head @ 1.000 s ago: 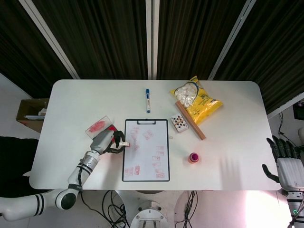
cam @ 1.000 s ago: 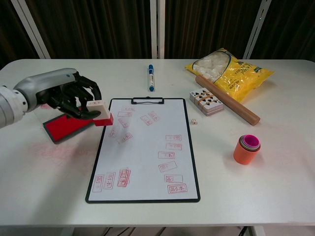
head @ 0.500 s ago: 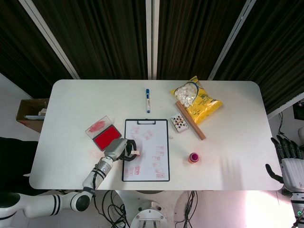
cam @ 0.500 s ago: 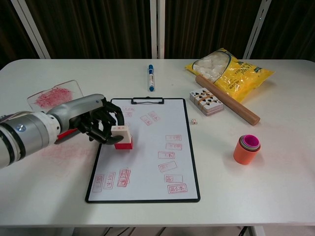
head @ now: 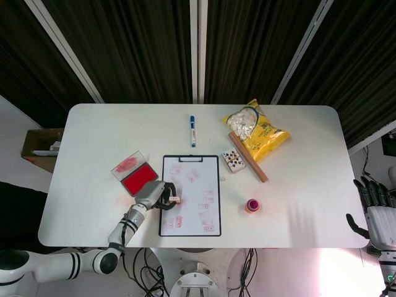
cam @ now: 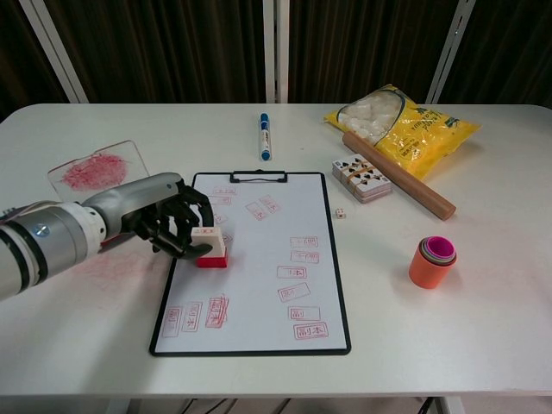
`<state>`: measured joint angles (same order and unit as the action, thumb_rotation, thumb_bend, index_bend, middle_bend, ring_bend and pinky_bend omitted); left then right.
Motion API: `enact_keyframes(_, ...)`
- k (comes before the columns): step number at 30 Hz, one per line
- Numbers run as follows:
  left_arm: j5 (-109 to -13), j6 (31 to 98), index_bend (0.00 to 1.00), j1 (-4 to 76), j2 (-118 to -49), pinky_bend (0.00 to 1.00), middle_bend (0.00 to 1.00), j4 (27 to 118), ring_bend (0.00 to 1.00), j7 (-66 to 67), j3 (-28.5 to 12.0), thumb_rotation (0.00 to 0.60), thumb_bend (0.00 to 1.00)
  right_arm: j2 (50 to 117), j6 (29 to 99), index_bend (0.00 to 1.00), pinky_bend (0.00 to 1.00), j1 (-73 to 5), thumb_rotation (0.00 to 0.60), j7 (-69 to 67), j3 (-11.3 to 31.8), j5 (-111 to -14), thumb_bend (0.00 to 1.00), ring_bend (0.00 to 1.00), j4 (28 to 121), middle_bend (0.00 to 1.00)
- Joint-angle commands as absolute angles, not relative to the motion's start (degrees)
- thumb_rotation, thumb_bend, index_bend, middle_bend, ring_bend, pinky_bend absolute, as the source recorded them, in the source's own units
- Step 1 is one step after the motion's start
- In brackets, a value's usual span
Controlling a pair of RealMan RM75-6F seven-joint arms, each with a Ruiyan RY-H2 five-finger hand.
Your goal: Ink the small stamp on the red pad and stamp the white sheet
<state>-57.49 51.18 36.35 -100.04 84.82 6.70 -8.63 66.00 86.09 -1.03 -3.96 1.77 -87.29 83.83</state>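
Observation:
My left hand [cam: 168, 222] [head: 154, 195] holds the small stamp [cam: 210, 247] [head: 174, 200], white on top and red at its base. The stamp's base sits down on the left part of the white sheet [cam: 267, 285] [head: 198, 210], which is clipped to a black clipboard [cam: 255, 176] and bears several red prints. The red ink pad [head: 138, 179] lies left of the clipboard, with its clear lid [cam: 93, 167] [head: 125, 164] behind it; in the chest view my left arm hides most of the pad. My right hand [head: 374, 210] hangs past the table's right edge with its fingers spread, holding nothing.
A blue marker [cam: 265, 136] lies behind the clipboard. To the right are a deck of cards [cam: 360, 182], a small die [cam: 340, 214], a wooden rod [cam: 399, 176], a yellow snack bag [cam: 403, 123] and stacked orange and pink cups [cam: 432, 261].
My left hand carried the stamp from beside the ink pad rightward over the sheet, then lowered it until its base met the paper. The right hand hardly moved.

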Motion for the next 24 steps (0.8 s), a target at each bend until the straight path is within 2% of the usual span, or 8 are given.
enact_keyframes(1,-57.52,51.28,0.72,36.33,-100.36,0.69,0.72,84.29,0.56,6.74,-8.54,0.6,0.45,65.97,86.03,0.0,0.0,-1.09,0.6,-3.96,1.76,-87.35,0.25,0.0,83.9,0.0)
enact_keyframes(24,-59.67,51.53,0.75,35.39,-101.49,0.7,0.74,81.5,0.59,6.29,-7.03,0.6,0.48,65.76,86.59,0.0,0.0,-0.81,0.6,-3.9,1.5,-87.86,0.25,0.0,84.29,0.0)
